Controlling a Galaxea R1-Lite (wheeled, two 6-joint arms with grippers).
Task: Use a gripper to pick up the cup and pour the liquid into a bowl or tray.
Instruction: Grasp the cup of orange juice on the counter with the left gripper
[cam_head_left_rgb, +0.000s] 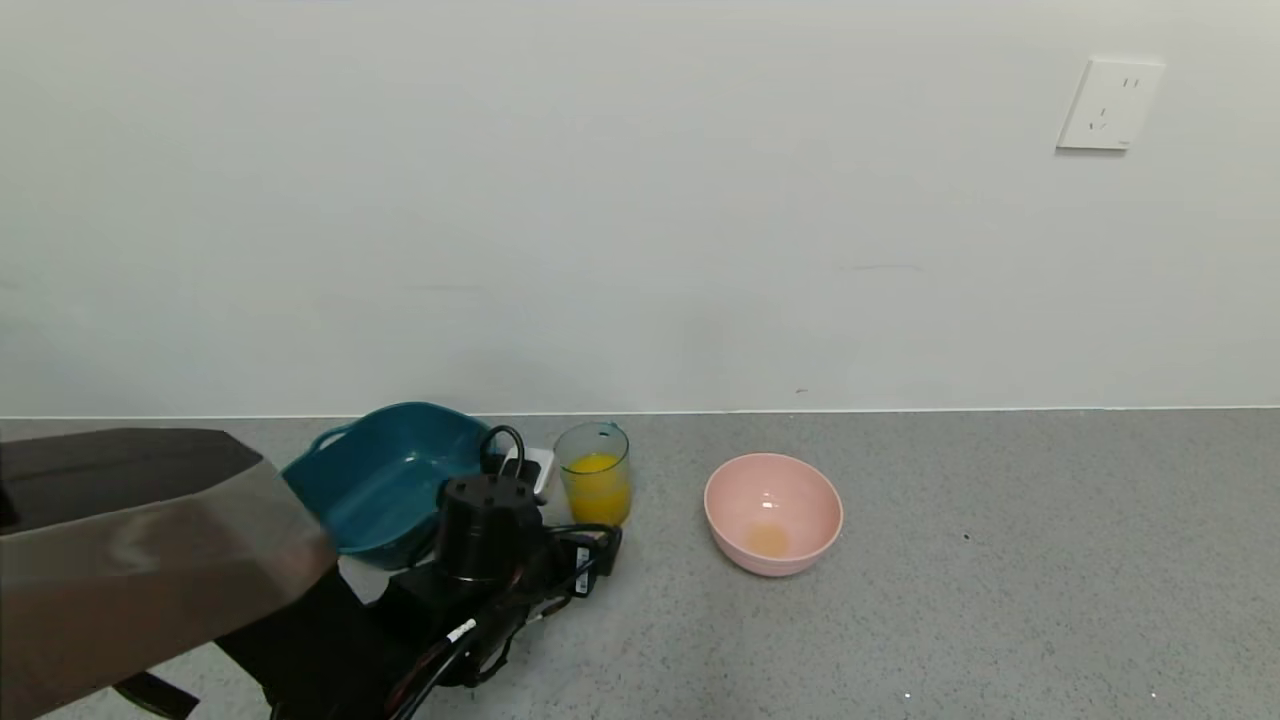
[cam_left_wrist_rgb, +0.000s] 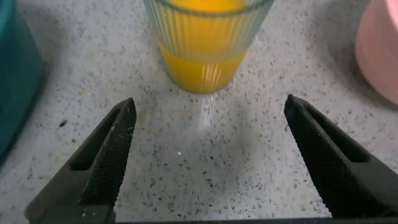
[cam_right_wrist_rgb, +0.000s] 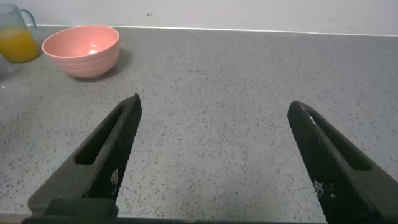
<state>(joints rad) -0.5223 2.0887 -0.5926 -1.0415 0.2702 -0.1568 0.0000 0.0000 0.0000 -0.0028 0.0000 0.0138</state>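
The cup (cam_head_left_rgb: 596, 485) stands upright on the grey counter, about half full of orange-yellow liquid (cam_head_left_rgb: 598, 492). The pink bowl (cam_head_left_rgb: 773, 513) sits to its right, with a faint orange smear at its bottom. My left gripper (cam_left_wrist_rgb: 209, 101) is open and low over the counter, just short of the cup (cam_left_wrist_rgb: 202, 43), which stands in line with the gap between the jaws and is not touched. Its black wrist (cam_head_left_rgb: 488, 525) shows in the head view. My right gripper (cam_right_wrist_rgb: 214, 102) is open and empty over bare counter, far from the bowl (cam_right_wrist_rgb: 81, 50) and cup (cam_right_wrist_rgb: 15, 40).
A dark teal tub (cam_head_left_rgb: 385, 485) with handles stands left of the cup, close beside my left gripper; its wall shows in the left wrist view (cam_left_wrist_rgb: 15, 81). The bowl's edge (cam_left_wrist_rgb: 379, 56) is on the other side. A wall runs along the counter's back, with a socket (cam_head_left_rgb: 1110, 103).
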